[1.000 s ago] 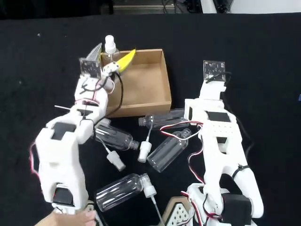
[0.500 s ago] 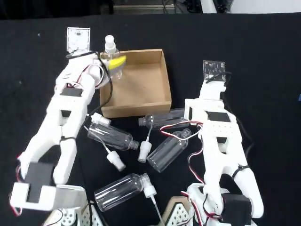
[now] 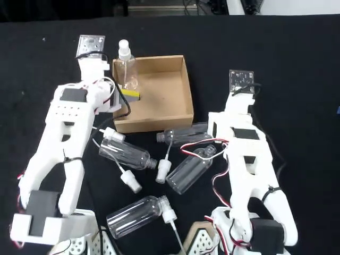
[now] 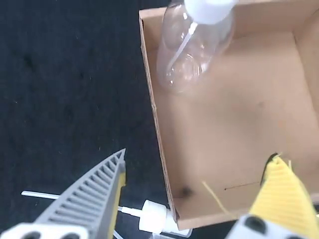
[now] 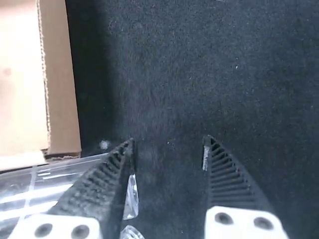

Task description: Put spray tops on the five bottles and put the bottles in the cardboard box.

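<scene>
**One bottle boxed, four loose on the table**

Four bottles (image 3: 127,154) are seen lying in front of the cardboard box (image 3: 159,119), with loose spray tops (image 3: 163,169) among them. One capped bottle (image 3: 126,66) stands upright in the box's far corner on the left arm's side.

The left gripper (image 4: 199,157) is spread wide and empty. It straddles the box wall, with the yellow finger (image 4: 284,189) inside and the grey finger (image 4: 94,194) outside. The right gripper (image 5: 168,142) is parted with nothing held, just beside a lying bottle.

The table is covered in black cloth (image 3: 297,64).
</scene>
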`<state>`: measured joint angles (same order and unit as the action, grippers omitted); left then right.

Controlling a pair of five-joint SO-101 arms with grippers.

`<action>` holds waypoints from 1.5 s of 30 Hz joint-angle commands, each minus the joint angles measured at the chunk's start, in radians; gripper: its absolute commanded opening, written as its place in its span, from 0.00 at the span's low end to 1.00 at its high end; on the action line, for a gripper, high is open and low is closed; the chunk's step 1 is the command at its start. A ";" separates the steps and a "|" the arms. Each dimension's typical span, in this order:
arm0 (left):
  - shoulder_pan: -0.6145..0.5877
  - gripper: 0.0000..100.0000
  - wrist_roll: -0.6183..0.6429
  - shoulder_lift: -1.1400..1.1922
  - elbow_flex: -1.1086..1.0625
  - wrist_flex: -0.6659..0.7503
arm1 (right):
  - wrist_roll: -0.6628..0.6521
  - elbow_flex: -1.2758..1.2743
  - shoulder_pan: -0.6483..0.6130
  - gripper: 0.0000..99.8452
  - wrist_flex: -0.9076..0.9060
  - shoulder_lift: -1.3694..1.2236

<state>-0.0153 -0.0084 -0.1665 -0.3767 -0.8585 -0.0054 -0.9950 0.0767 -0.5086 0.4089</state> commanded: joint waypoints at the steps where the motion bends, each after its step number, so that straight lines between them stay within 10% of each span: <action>1: -0.010 0.34 0.003 0.106 0.125 -0.032 | 0.006 0.008 0.018 0.19 0.025 0.059; 6: -0.012 0.18 0.000 0.255 0.242 -0.092 | 0.008 0.107 0.026 0.19 -0.132 0.065; 19: -0.027 0.23 0.002 0.295 0.280 -0.137 | 0.015 0.476 -0.098 0.19 -0.445 0.056; 45: 0.024 0.23 0.061 0.293 0.223 -0.157 | 0.063 0.493 -0.242 0.19 -0.095 -0.384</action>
<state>-0.0261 0.0176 0.1419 -0.1619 -0.9950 0.0606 -0.5854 -0.1381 -0.6299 0.0407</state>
